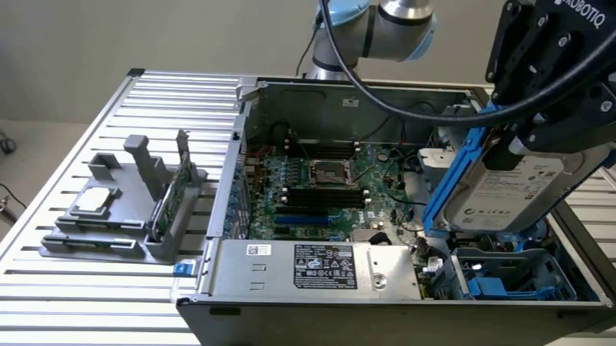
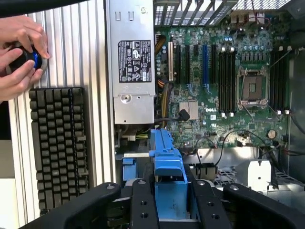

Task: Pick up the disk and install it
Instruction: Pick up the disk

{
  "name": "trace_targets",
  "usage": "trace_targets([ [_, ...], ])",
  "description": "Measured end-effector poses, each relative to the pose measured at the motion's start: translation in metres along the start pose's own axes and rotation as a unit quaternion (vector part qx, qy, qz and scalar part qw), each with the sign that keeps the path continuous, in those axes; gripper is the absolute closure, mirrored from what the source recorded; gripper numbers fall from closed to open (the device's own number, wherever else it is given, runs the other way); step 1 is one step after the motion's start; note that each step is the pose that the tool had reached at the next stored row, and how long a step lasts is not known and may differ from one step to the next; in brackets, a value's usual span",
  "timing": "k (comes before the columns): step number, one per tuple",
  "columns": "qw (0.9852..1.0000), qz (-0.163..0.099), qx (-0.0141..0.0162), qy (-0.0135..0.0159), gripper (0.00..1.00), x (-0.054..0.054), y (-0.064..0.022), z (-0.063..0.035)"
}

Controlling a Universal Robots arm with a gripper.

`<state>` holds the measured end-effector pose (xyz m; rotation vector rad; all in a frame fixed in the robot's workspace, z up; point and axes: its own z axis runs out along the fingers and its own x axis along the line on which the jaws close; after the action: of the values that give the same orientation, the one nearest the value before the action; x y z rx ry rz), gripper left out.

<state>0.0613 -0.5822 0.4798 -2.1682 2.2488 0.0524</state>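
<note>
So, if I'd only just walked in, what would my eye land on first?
Most striking is the black tool gripping the disk, a silver drive in blue rails, tilted above the open computer case at the exterior view's right. Inside the case lies the green motherboard. In the wrist view, a person's hands hold a small blue and black object beside a black keyboard.

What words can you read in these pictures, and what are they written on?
"ROBOTIQ", first letter cut off: on the gripper.
"DELL": on the motherboard.
The disk: label print too small to read.
The power supply: label print too small to read.
</note>
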Motion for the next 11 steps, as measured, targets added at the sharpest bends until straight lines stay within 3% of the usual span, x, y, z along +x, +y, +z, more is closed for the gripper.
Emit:
trace_targets([
  [7,1.0000,0.000,-0.0001,-0.0032,0.67,0.007,-0.0307,0.0045],
  [11,0.9999,0.000,-0.0004,-0.0112,0.67,0.016,-0.0351,0.0076],
])
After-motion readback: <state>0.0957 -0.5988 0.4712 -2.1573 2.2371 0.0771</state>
